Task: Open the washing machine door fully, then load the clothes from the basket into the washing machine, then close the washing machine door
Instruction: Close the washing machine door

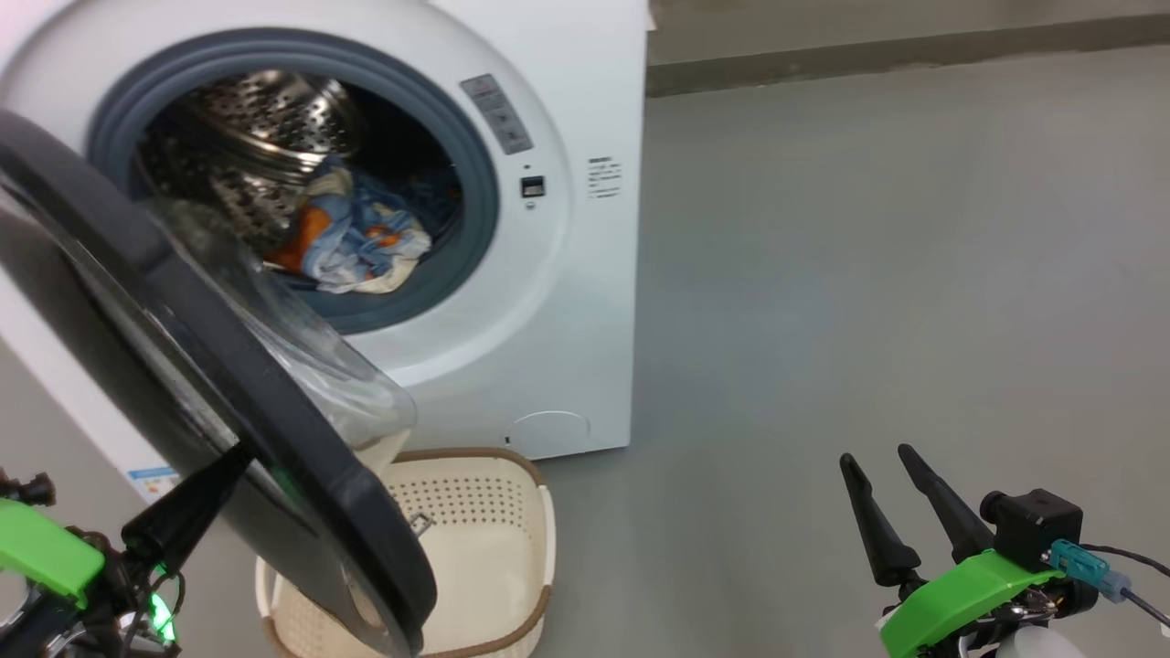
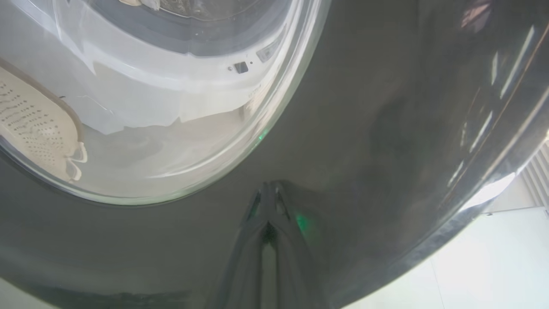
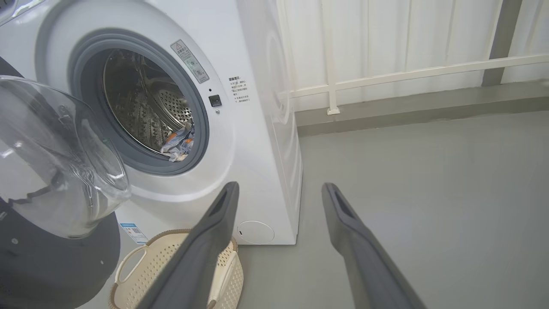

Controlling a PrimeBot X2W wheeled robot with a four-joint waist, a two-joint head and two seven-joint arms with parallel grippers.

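Touching the washing machine door (image 2: 386,128) rim — closed left gripper (image 2: 268,191)

- The left gripper (image 2: 269,191) is holding its two fingers pressed together, tips resting against the glossy black rim of the washing machine door (image 2: 386,128).
- A green glow (image 2: 303,222) is reflecting on the rim beside the fingers.
- The washing machine (image 2: 171,81) and the basket (image 2: 34,124) are showing through the door's clear glass bowl (image 2: 180,159).
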